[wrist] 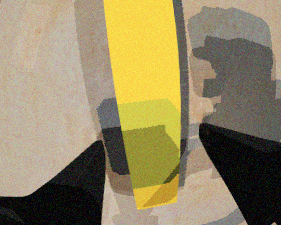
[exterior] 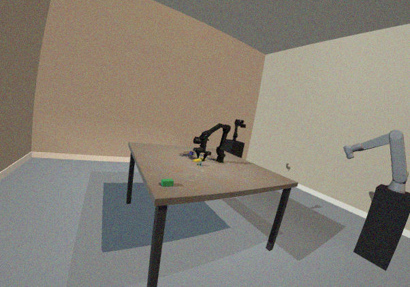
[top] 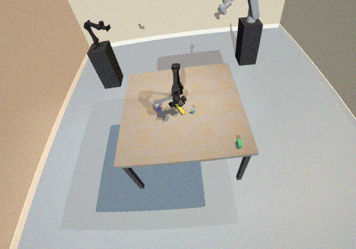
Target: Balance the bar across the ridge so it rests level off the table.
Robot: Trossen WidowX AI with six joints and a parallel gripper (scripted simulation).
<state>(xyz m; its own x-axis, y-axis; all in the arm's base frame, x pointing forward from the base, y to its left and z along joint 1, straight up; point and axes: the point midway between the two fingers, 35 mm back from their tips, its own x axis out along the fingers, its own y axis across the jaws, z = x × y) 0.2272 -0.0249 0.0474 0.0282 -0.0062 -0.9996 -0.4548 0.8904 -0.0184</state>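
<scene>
Long yellow bar (top: 181, 110) (exterior: 197, 160) (wrist: 145, 59): lay ungripped
Black parallel-jaw gripper (top: 177, 103) (exterior: 201, 158) (wrist: 153, 139): hovered at bar's end, fingers wide
Left: needed grasping, levelling on ridge, release

Smooth, wood-look table top (top: 207, 129) (exterior: 218, 180).

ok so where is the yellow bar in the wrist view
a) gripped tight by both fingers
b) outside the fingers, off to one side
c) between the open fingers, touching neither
c, the yellow bar has a gap on each side before the dark fingers.
</scene>
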